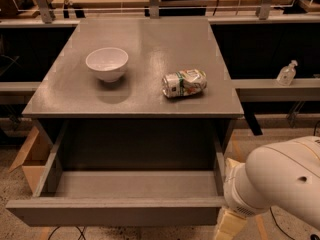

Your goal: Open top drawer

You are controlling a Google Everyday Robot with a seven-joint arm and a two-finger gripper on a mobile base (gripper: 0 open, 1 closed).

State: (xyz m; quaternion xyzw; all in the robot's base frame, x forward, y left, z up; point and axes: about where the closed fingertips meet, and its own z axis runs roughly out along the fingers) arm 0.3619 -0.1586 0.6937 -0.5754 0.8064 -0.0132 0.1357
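Note:
The top drawer [125, 215] of the grey cabinet stands pulled far out toward me. Its flat handleless front runs along the bottom of the view and its plain grey box interior [135, 184] holds nothing. My white arm [280, 184] fills the lower right corner. The gripper [227, 226] sits at the drawer front's right end, at the bottom edge of the view; only a cream part of it shows, beside the drawer's right corner.
On the cabinet top [140, 89] stand a white bowl [107, 63] at the left and a crushed can [184, 82] lying on its side at the right. A clear bottle [286, 73] stands on a ledge at the right. A cardboard box [27, 156] sits left of the drawer.

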